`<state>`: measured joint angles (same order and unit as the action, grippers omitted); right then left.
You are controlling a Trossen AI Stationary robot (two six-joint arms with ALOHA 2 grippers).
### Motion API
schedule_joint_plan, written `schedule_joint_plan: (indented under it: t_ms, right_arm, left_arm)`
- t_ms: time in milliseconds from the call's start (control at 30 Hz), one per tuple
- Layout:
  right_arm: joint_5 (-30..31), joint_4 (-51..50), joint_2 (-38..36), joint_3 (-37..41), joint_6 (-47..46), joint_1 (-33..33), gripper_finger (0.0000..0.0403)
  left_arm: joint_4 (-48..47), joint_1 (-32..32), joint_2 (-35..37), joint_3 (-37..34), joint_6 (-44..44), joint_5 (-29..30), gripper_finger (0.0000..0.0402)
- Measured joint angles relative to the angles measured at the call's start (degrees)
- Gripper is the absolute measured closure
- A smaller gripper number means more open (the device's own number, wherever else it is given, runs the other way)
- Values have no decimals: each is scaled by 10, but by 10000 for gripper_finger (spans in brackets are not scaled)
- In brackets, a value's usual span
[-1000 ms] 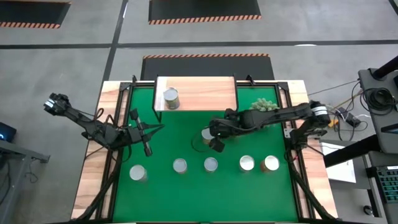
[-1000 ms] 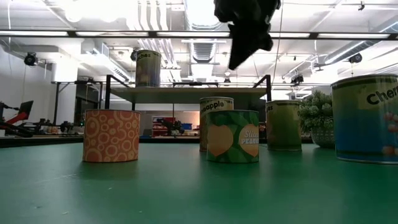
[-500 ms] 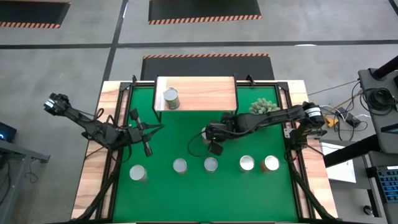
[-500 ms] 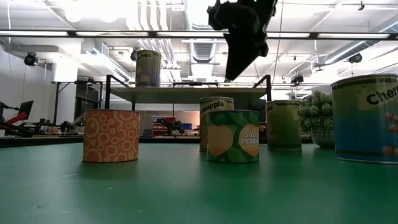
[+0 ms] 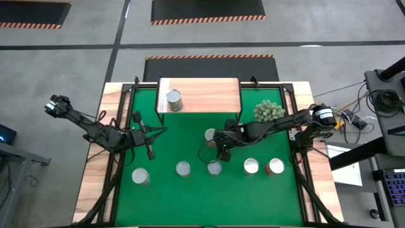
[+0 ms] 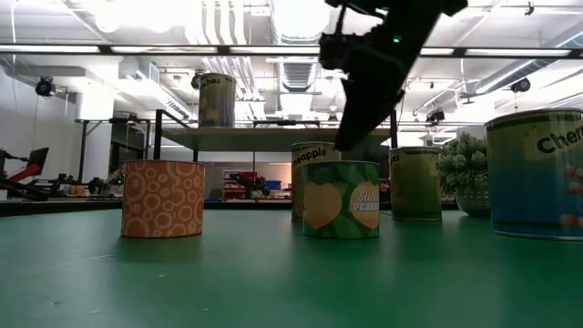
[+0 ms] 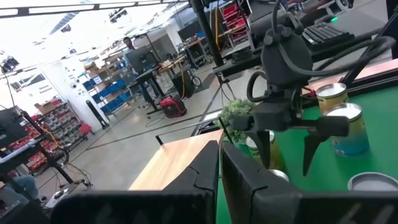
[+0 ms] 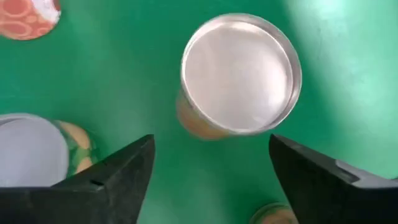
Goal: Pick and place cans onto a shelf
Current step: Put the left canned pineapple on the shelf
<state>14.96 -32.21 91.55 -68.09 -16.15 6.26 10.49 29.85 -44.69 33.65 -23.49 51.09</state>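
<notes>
**Right gripper spread above the mat, one can on the shelf**

In the high view, five cans stand in a row across the lower part of the green mat (image 5: 171,152) — far-left can (image 5: 140,177), second can (image 5: 183,168), middle can (image 5: 214,168), fourth can (image 5: 251,166), far-right can (image 5: 276,166). Just above the middle one hangs the right gripper (image 5: 223,152), fingers spread wide and holding nothing. Another can (image 5: 210,135) stands near it, toward frame centre; in the right wrist view a silver-topped can shows between and beyond the parted fingers, untouched. At left centre waits the left gripper (image 5: 149,152), fingers closed, empty. Farther up, the shelf (image 5: 209,95) carries one can (image 5: 174,100) at its left side — a spiky plant (image 5: 269,111) sits to the shelf's right.
</notes>
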Motion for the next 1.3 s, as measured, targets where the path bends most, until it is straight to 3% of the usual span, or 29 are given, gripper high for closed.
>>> schedule_joint_plan:
  t_ms: [200,433,633,933,1300]
  right_arm:
    - [33,96,-11,71,-7,0,65]
    - [63,260,-11,144,-8,-1,66]
    - [82,335,-7,168,-10,-1,69]
    - [81,415,-2,194,-3,0,76]
    - [73,424,-2,196,8,0,96]
  left_arm:
    - [0,0,-3,0,0,0,402]
    - [0,0,-2,0,0,0,402]
    - [0,0,-2,0,0,0,402]
    - [0,0,-2,0,0,0,402]
    - [1,0,-2,0,0,0,402]
